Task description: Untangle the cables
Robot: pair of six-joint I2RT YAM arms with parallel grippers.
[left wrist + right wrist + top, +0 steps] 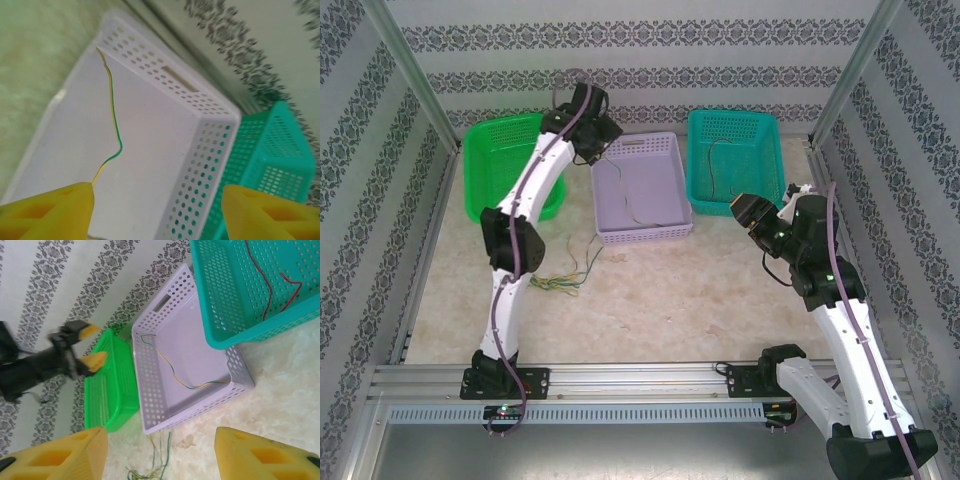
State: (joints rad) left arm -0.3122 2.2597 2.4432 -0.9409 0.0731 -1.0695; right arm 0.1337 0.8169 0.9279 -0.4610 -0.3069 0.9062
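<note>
Left wrist view: left gripper [158, 196], jaws spread wide, grips nothing; yellow-green cable [116, 125] at eleven o'clock in lilac basket [200, 160]. Right gripper [160, 435] gapes empty, tangled cables [149, 474] at six o'clock.

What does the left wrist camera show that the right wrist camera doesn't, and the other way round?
Left wrist: a close look at the yellow-green cable running up to one finger of the open left claw. Right wrist: the green basket, a red cable in the teal basket, the tangle on the table. Both: the lavender basket holding that cable, the teal basket beside it.
</note>
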